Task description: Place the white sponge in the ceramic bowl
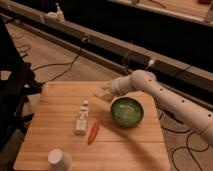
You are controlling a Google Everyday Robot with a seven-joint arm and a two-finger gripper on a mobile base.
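The white sponge (102, 91) is a small pale block held in my gripper (106, 93), which is shut on it well above the wooden table (55, 102). The gripper is just left of the ceramic bowl (126, 111) and slightly behind its left rim. The bowl is glossy green and empty, and it stands on the right half of the table. My white arm (165, 97) reaches in from the right, passing above and behind the bowl.
A white tube-like bottle (82, 120) lies at the table's middle, with a red-orange pepper-like item (93, 132) beside it. A round white cup (59, 159) stands at the front left. Cables run over the floor behind, and a dark frame (12, 90) stands to the left.
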